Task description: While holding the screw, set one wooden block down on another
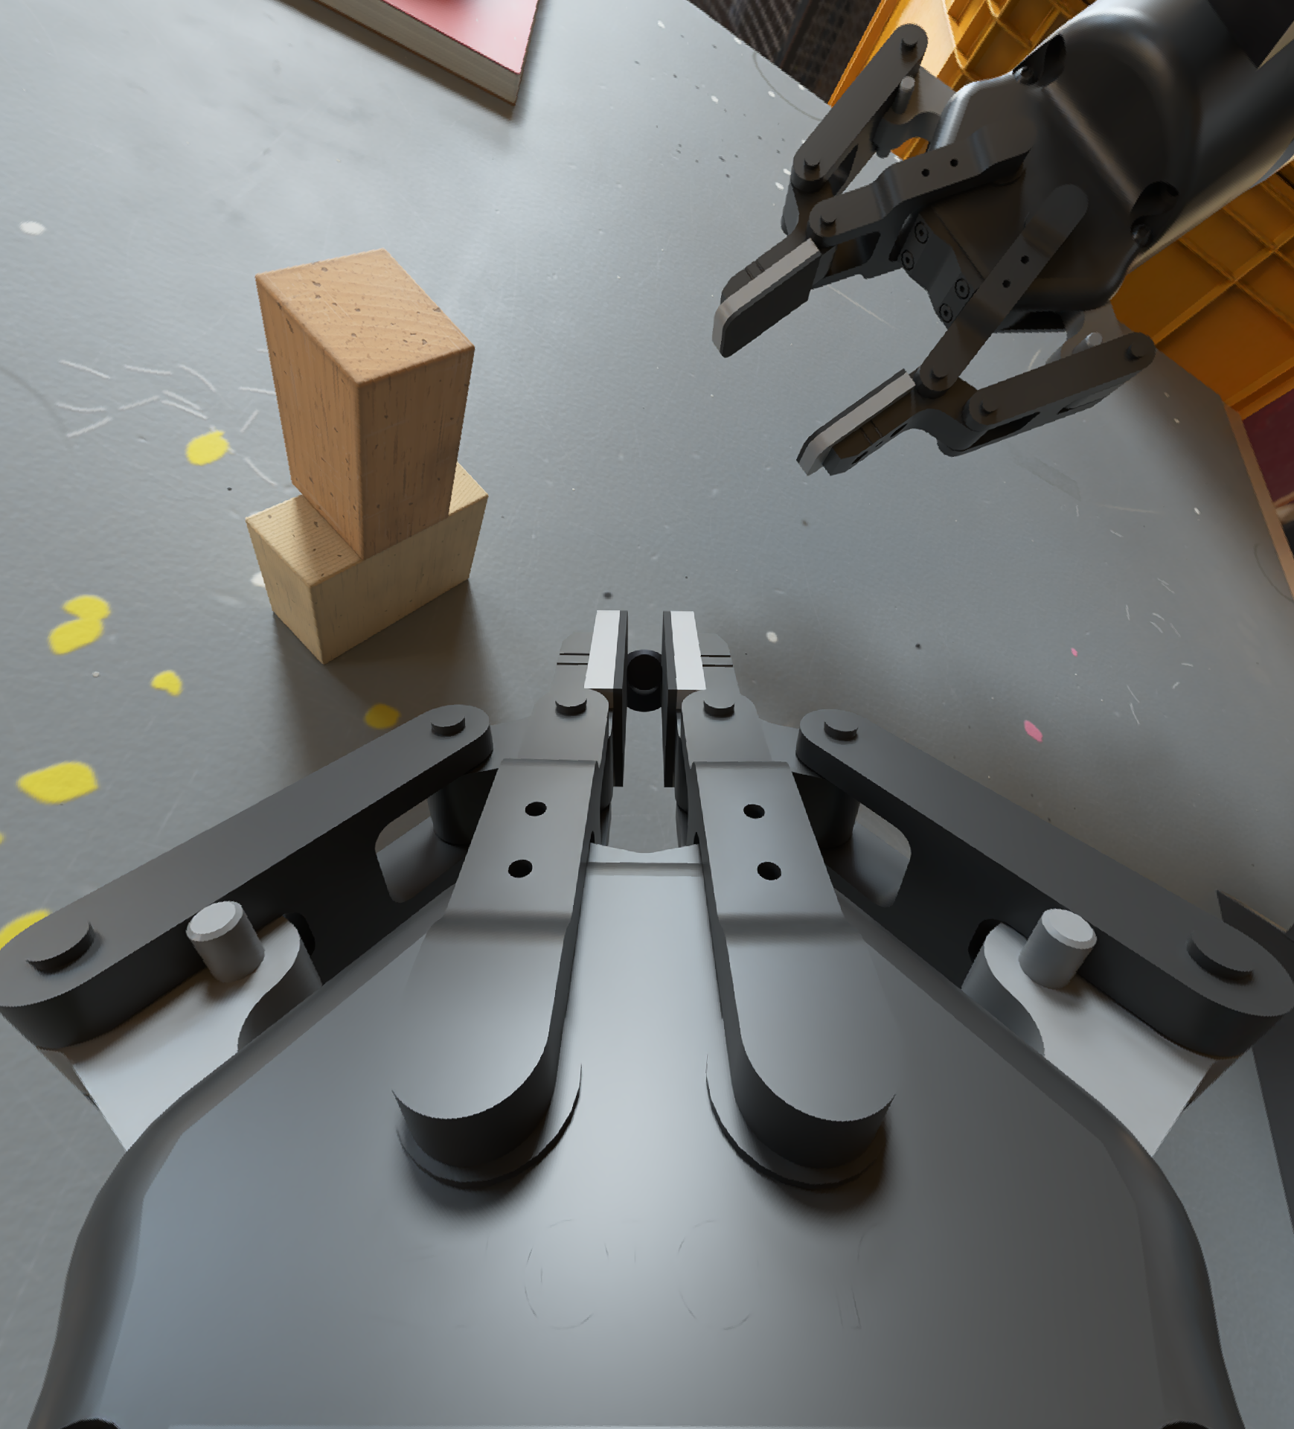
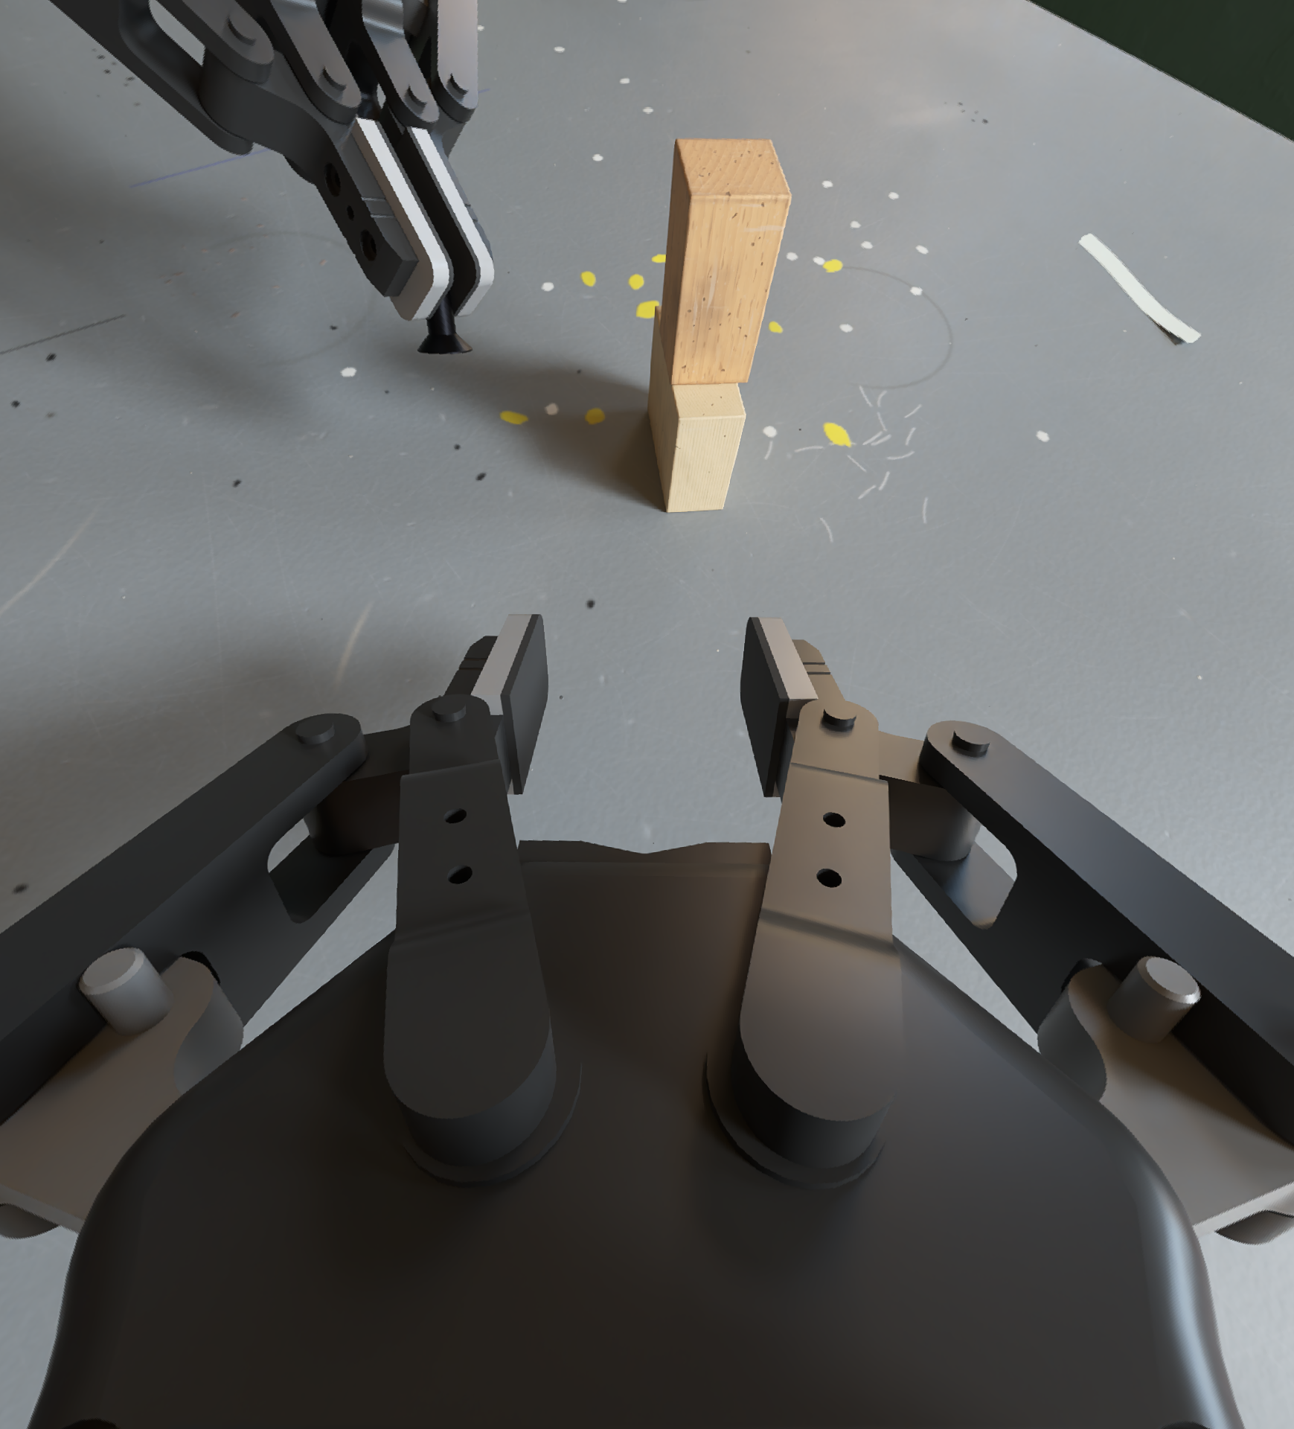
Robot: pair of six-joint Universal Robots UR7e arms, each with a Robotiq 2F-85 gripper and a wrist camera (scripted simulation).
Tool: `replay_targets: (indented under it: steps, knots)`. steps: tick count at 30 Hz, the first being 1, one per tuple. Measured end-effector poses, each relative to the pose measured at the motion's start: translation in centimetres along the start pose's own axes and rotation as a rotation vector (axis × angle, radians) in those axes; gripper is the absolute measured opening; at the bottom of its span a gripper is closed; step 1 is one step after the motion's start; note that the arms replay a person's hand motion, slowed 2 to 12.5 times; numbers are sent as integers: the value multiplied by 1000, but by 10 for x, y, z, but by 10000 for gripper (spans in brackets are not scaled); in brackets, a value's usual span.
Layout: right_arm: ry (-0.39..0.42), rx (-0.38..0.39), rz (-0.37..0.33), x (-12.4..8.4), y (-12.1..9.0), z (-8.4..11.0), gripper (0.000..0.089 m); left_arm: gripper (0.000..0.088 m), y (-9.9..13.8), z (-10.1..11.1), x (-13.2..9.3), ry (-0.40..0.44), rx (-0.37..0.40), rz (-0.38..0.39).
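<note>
My left gripper [image 1: 644, 649] is shut on a small black screw [image 1: 642, 676], held head-down just above the grey table; both show in the right wrist view too, the gripper [image 2: 449, 298] and the screw [image 2: 444, 334]. A tall darker wooden block [image 1: 369, 398] stands upright on a paler wooden block [image 1: 365, 576], left of my left gripper. In the right wrist view the dark block [image 2: 728, 259] stands on the pale block [image 2: 698, 448], ahead of my right gripper [image 2: 643, 696]. My right gripper is open and empty, apart from the stack, and also shows in the left wrist view [image 1: 790, 387].
A red book [image 1: 458, 42] lies at the far edge of the table [image 1: 937, 619]. Yellow crates [image 1: 1246, 271] stand beyond the table's right edge. A white strip [image 2: 1138, 290] lies on the table at the right. Paint flecks dot the surface.
</note>
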State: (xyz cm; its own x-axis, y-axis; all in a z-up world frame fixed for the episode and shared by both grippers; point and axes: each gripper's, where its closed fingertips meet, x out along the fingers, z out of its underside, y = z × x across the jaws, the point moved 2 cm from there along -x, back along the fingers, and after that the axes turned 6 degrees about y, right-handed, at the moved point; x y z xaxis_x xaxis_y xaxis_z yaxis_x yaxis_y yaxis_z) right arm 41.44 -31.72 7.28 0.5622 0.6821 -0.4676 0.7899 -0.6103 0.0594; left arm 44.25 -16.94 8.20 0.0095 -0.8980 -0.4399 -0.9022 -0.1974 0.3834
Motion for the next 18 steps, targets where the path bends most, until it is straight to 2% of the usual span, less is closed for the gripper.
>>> replay_targets:
  steps: [18]
  knots:
    - [-58, -4, -50, 7, -7, 10, 469, 79, 3, 6, 2, -3, -16, 14]
